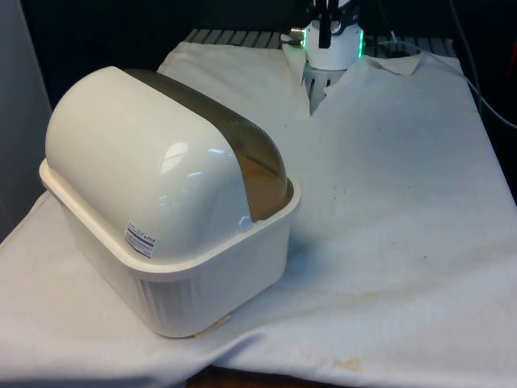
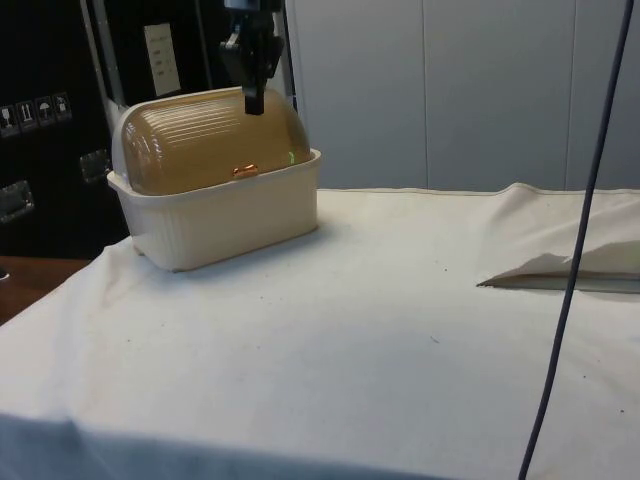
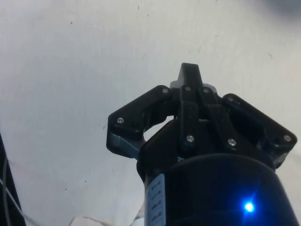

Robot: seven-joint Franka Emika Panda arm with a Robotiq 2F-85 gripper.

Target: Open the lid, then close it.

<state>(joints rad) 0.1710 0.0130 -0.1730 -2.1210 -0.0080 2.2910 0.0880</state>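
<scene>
You are looking at a bread box (image 1: 174, 234) sitting on the counter (image 1: 396, 210) at the front view's left, its back turned to the front camera. The amber lid (image 2: 215, 140) is lying shut over the cream base, and its orange handle (image 2: 245, 171) is sitting low on the lid's front, just above the rim.

The hand (image 2: 254, 105) is hanging over the cloth, away from the box, fingers pointing down and drawn together on nothing. In the side view it is lining up with the lid's crown; it is not touching.

The handle is lying lower than the hand, down the lid's front curve. The box's long axis is running along that front, so you are likely needing to descend in front of the lid and then push up and back over the dome.
</scene>
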